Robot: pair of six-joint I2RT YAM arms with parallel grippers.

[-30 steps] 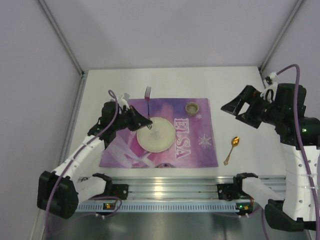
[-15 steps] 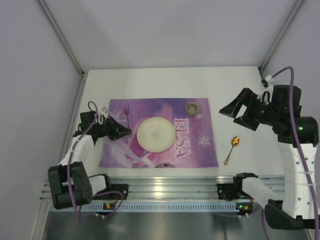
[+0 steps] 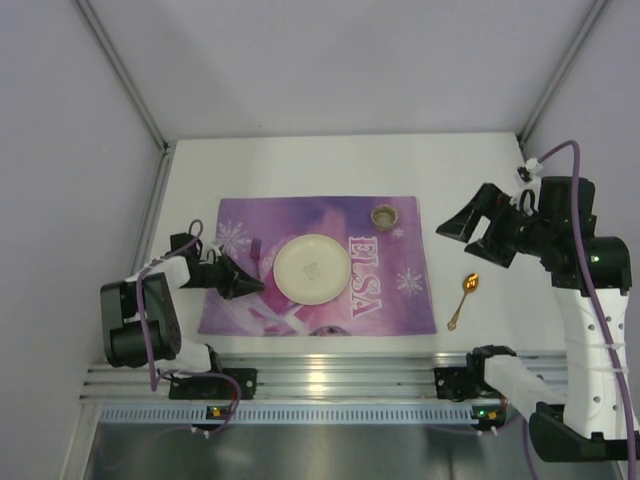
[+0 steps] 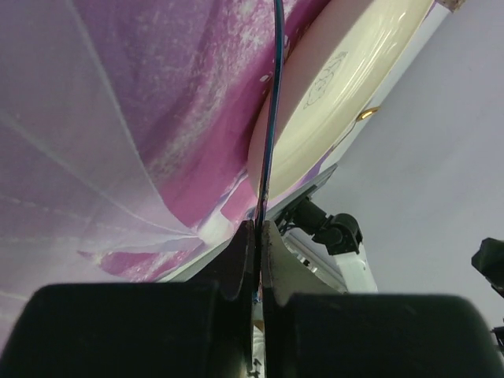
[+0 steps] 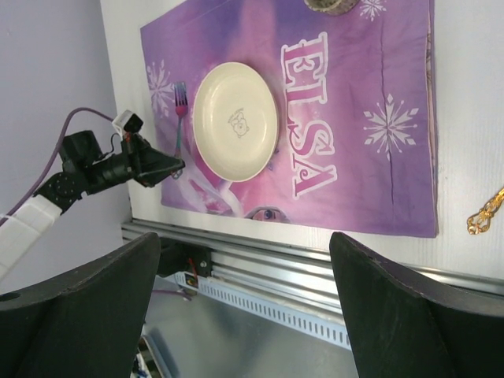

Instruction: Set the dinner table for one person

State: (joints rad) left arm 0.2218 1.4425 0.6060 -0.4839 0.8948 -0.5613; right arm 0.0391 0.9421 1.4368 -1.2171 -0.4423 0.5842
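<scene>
The dinner table [image 3: 330, 165] is a white tabletop with a purple "ELSA" placemat [image 3: 400, 300] on it. A cream plate [image 3: 312, 269] sits mid-mat, and a small cup [image 3: 384, 215] stands at the mat's back right. Left of the plate, a thin fork [image 3: 256, 252] points away from me, low over the mat. My left gripper [image 3: 250, 285] is shut on the fork's handle [image 4: 272, 118], which runs edge-on between the fingers beside the plate [image 4: 346, 87]. A gold spoon [image 3: 463, 298] lies on the table right of the mat. My right gripper [image 3: 455, 243] hovers open and empty above the spoon's side.
A ribbed silver rail [image 3: 340, 375] runs along the table's near edge, between the arm bases. Grey walls and slanted metal posts close in the table on three sides. In the right wrist view the fork [image 5: 180, 118], plate [image 5: 235, 120] and spoon [image 5: 488, 211] show far below.
My left arm has drawn back to the left with the fork, from the mat's back edge down to the plate's left side. The right arm has barely shifted.
</scene>
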